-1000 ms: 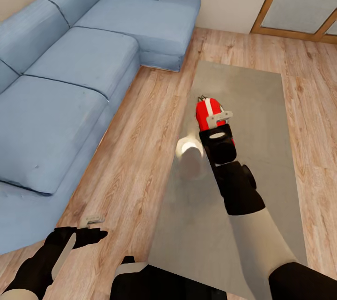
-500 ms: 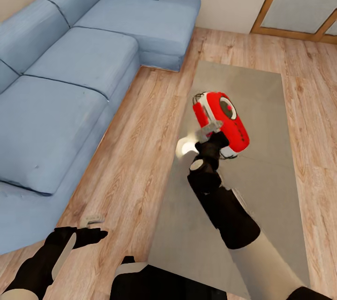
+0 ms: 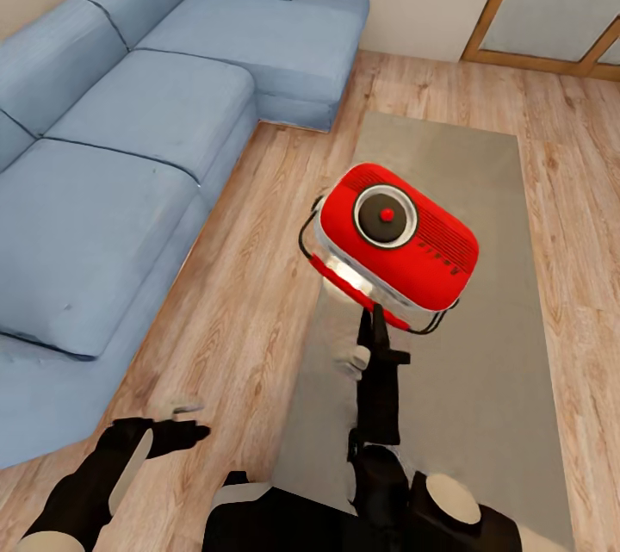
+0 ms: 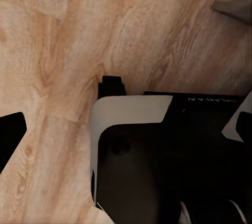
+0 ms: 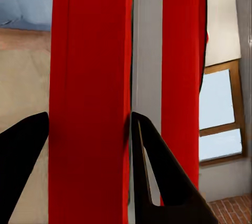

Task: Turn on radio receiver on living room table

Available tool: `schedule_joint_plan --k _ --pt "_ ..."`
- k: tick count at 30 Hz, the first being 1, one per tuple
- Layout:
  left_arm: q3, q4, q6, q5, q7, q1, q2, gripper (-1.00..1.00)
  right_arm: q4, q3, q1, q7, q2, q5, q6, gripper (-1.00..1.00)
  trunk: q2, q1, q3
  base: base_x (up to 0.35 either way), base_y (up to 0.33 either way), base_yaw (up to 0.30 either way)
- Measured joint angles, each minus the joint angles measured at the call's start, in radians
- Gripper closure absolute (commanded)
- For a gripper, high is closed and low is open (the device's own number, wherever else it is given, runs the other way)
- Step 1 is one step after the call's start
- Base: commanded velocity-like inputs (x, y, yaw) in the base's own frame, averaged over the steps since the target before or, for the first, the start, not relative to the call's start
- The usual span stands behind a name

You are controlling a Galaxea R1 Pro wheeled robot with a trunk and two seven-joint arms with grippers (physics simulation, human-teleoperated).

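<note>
Right gripper [image 5: 89,145] pinches radio receiver [image 3: 394,246]; dial apparently faces head camera.

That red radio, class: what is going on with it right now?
The robot's right claw grips the red radio by its carrying handle and holds it above the long grey table, dial face up toward the head camera. The left claw hangs idle over the wood floor, beside the blue sofa.
</note>
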Motion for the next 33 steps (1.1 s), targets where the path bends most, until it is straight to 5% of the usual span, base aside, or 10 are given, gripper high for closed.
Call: schedule_joint_plan --k 4,9,11,18,25,33 --pt "-0.002 -0.046 0.062 -0.001 -0.017 0.0 0.0 -1.0 0.028 0.062 0.035 -0.038 -0.023 -0.004 -0.007 1.0 0.0 0.0 0.0 0.0 0.0 0.0" --pt "-0.006 -0.202 0.238 0.0 -0.065 0.0 0.001 -1.0 0.247 0.19 0.044 -0.13 -0.027 -0.009 -0.007 1.0 0.0 0.0 0.0 0.0 0.0 0.0" --pt "-0.006 -0.231 0.263 0.0 -0.068 0.0 -0.001 -1.0 0.285 0.205 0.048 -0.141 -0.025 -0.026 -0.012 1.0 0.0 0.0 0.0 0.0 0.0 0.0" --pt "-0.008 -0.342 0.303 0.006 -0.091 0.0 0.001 -1.0 0.36 0.221 0.112 -0.154 -0.024 -0.036 -0.02 1.0 0.0 0.0 0.0 0.0 0.0 0.0" --pt "-0.009 -0.396 0.303 0.002 -0.247 0.0 0.012 -1.0 0.452 0.223 0.119 -0.156 -0.017 -0.037 -0.076 1.0 0.0 0.0 0.0 0.0 0.0 0.0" --pt "-0.008 -0.468 0.303 0.006 -0.309 0.0 0.018 -1.0 0.473 0.225 0.139 -0.156 -0.015 -0.042 -0.08 1.0 0.0 0.0 0.0 0.0 0.0 0.0"
